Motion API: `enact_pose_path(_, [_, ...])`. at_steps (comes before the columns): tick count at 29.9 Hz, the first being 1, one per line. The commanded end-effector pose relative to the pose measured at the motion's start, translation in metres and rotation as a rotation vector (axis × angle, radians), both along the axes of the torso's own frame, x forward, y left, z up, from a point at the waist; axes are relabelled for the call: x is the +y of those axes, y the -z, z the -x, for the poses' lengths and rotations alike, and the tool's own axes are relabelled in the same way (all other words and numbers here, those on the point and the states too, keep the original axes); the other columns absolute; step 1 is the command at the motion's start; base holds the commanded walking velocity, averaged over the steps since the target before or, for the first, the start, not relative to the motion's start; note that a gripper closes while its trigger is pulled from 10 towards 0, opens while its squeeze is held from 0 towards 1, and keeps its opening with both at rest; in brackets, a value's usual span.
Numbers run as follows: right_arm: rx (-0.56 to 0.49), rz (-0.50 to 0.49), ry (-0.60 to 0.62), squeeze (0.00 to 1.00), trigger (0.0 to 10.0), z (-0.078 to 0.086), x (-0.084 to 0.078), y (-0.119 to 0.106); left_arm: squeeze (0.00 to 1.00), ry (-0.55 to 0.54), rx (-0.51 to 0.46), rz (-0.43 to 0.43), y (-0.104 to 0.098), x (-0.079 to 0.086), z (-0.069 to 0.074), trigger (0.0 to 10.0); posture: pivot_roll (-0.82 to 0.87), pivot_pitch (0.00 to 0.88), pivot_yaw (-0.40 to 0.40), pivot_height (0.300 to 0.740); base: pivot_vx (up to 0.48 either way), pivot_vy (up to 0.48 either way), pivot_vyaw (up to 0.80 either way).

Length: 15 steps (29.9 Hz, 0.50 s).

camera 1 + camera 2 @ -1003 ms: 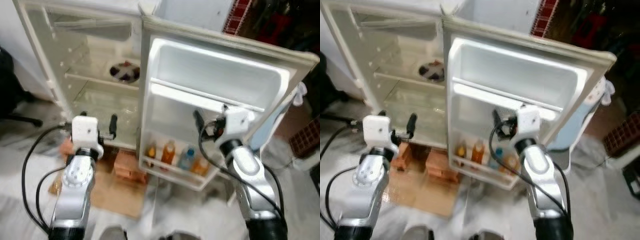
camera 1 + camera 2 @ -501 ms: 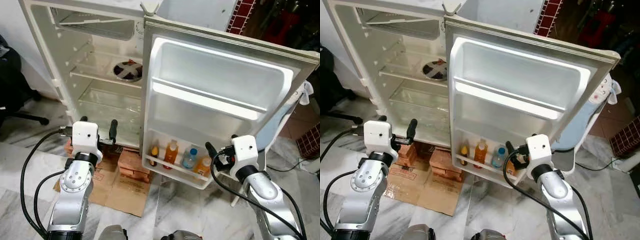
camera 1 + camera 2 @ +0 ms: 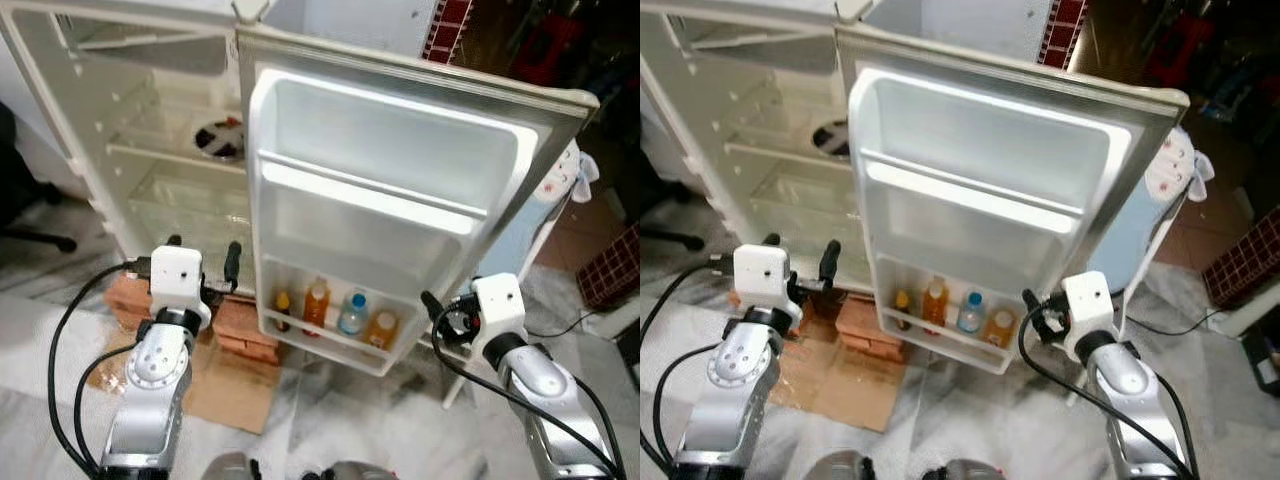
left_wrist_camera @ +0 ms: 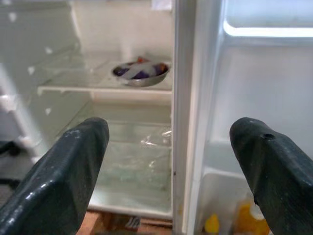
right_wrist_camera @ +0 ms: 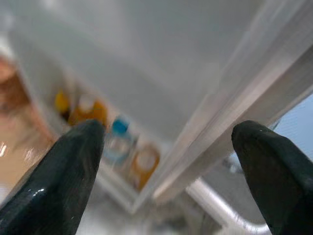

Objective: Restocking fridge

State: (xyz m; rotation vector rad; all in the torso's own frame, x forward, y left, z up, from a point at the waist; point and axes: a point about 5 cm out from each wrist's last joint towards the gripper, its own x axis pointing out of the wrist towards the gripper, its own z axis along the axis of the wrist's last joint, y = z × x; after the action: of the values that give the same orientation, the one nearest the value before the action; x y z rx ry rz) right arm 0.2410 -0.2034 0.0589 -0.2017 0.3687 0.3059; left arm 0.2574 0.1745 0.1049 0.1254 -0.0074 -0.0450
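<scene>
The white fridge stands open, its door (image 3: 390,190) swung out toward me. Several bottles sit in the door's bottom shelf: a small yellow one (image 3: 283,305), an orange one (image 3: 317,302), a blue-capped clear one (image 3: 351,312) and another orange one (image 3: 381,328). A bowl (image 3: 215,138) rests on an inner shelf. My left gripper (image 4: 168,125) is open and empty, low in front of the fridge body beside the door's hinge edge. My right gripper (image 5: 167,128) is open and empty, by the door's lower outer corner, near the bottles.
Bricks (image 3: 240,325) prop the fridge, with flat cardboard (image 3: 215,385) on the marble floor before them. A chair with a pale blue cover (image 3: 520,240) stands behind the door on the right. A dark chair (image 3: 15,190) sits at the far left.
My right arm dropped from the door's middle shelf to beside its bottom corner. The camera view shifted. My left arm has moved too.
</scene>
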Motion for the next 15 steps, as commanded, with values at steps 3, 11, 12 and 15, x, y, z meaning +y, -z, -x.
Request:
enact_pose_path(3, [0.011, 0.066, 0.059, 0.00, 10.0, -0.007, -0.021, 0.003, 0.00, 0.026, -0.013, 0.001, -0.003, -0.006, -0.002, 10.0, 0.01, 0.058, -0.068, 0.740, 0.000, -0.472, 0.00])
enact_pose_path(11, [-0.180, 0.083, 0.180, 0.00, 10.0, -0.057, -0.033, -0.034, 0.00, 0.020, -0.012, -0.004, -0.004, -0.005, -0.003, 10.0, 0.02, 0.065, -0.065, 0.740, 0.000, -0.472, 0.00])
enact_pose_path(12, [-0.187, 0.084, 0.184, 0.00, 10.0, -0.059, -0.034, -0.035, 0.00, 0.019, -0.011, -0.004, -0.004, -0.005, -0.003, 10.0, 0.02, 0.065, -0.065, 0.740, 0.000, -0.472, 0.00])
enact_pose_path(15, [-0.226, 0.088, 0.198, 0.00, 10.0, -0.072, -0.033, -0.042, 0.00, 0.017, -0.012, -0.005, -0.004, -0.004, -0.002, 10.0, 0.03, 0.068, -0.067, 0.740, 0.000, -0.472, 0.00])
